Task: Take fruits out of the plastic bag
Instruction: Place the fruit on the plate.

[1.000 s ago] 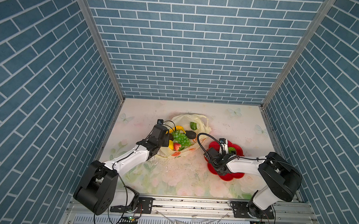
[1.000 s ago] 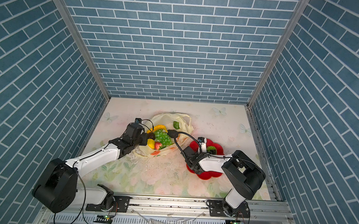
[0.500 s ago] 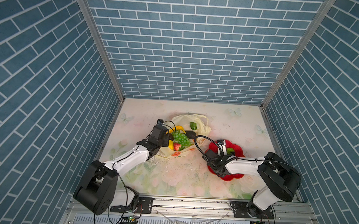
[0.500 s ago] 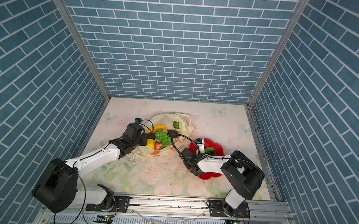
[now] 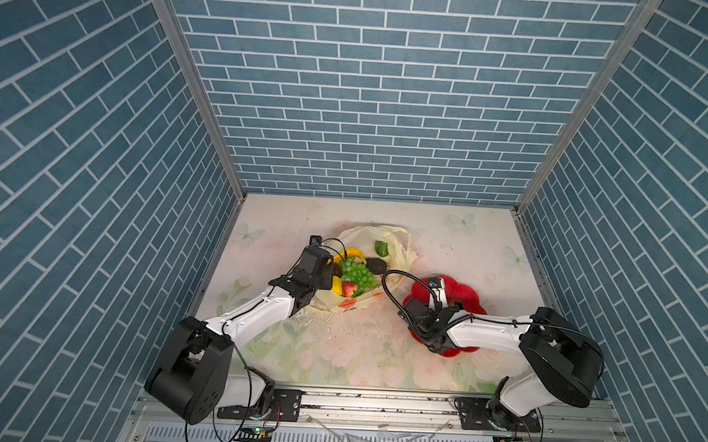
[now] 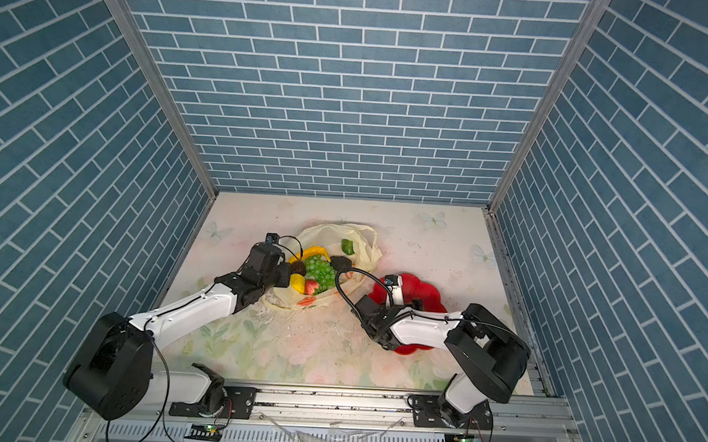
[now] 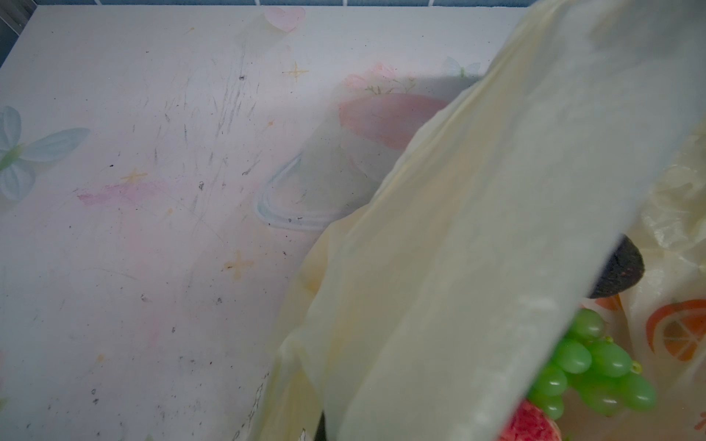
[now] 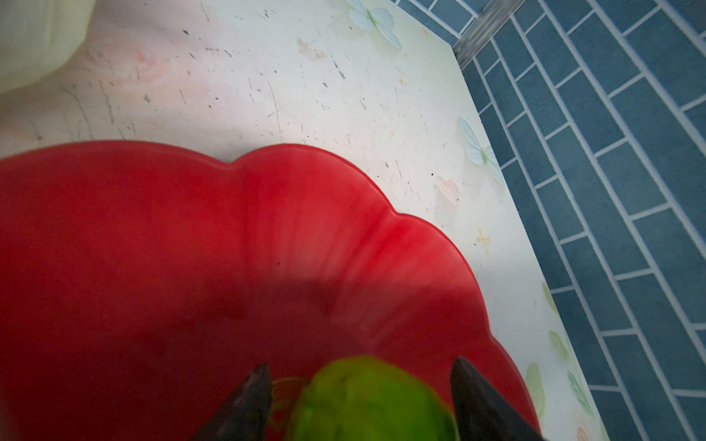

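Right wrist view first; what sits between the fingers there? (listener)

Both dark right fingers [image 8: 477, 404] stand spread, released; a bumpy green citrus [image 8: 366, 401] lies between them, a gap showing on one side, low over the red plate [image 8: 153, 229]; it looks set down, not gripped. (describer)

And the other fruits? (listener)

Both top views show them in the open plastic bag [image 5: 400, 249] on the desk [image 5: 337, 354], just beside the plate: green grape bunch [image 5: 357, 273] in the middle, banana [image 5: 352, 253] on its far side, lemon [image 5: 336, 285] and strawberry [image 5: 348, 289] on the near side, dark avocado [image 5: 377, 266] and smooth green avocado [image 5: 381, 247] toward the handles. (describer)

Which way does the bag lie? (listener)

Slantwise; printed bottom toward the near left, loop handles toward the far right; the grape bunch lies slantwise too; the banana curves across. (describer)

And the other arm? (listener)

Hidden from every view, the left fingers are clenched, I judge on the bag's left rim; the left wrist view shows film rising taut before the lens. (describer)

How will things handle? (listener)

Bag: thin, limp, slippery film, best pinched at rim or handle; fruits likely light and hard; grapes knobbly, so take the bunch across its narrow width. (describer)
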